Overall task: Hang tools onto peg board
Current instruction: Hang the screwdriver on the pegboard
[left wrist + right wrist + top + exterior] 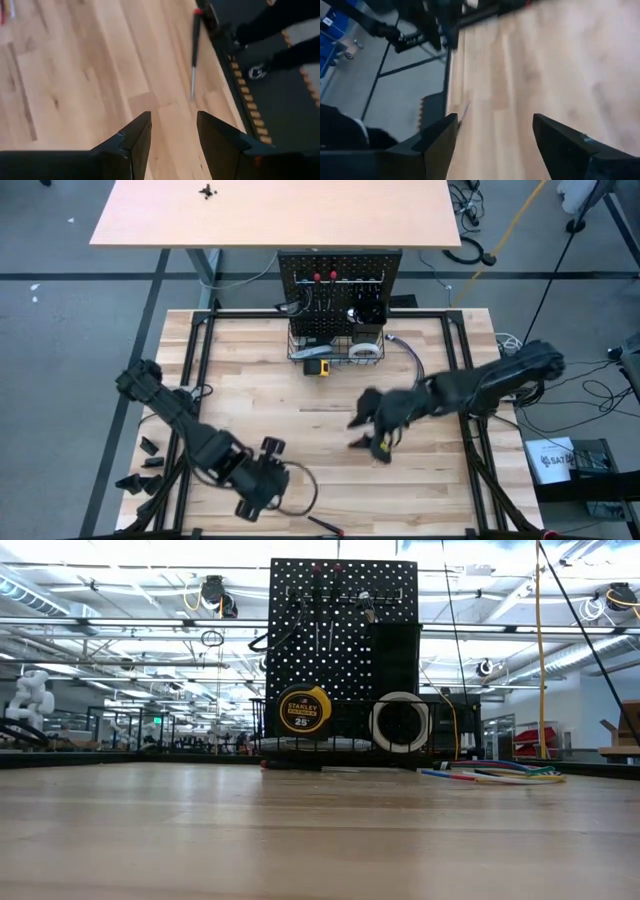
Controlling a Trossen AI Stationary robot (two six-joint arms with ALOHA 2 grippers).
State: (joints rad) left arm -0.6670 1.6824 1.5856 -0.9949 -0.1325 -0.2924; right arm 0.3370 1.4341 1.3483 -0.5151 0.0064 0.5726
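The black peg board (340, 280) stands upright at the table's far middle, with tools hanging on its hooks. A yellow tape measure (304, 708) and a white tape roll (400, 722) sit at its foot by the wire basket (335, 352). A red-and-black screwdriver (195, 55) lies flat on the table by the near edge (325, 526). My left gripper (174, 125) hovers open over the near left of the table (250, 506), short of the screwdriver. My right gripper (495, 127) is open over the table's middle right (357, 432), with nothing between its fingers.
A bundle of coloured wires (500, 775) lies right of the peg board. Black frame rails (200, 360) run along the table's left and right sides. A loose cable (300, 492) loops beside my left gripper. Bare wood (270, 395) lies between the arms and the board.
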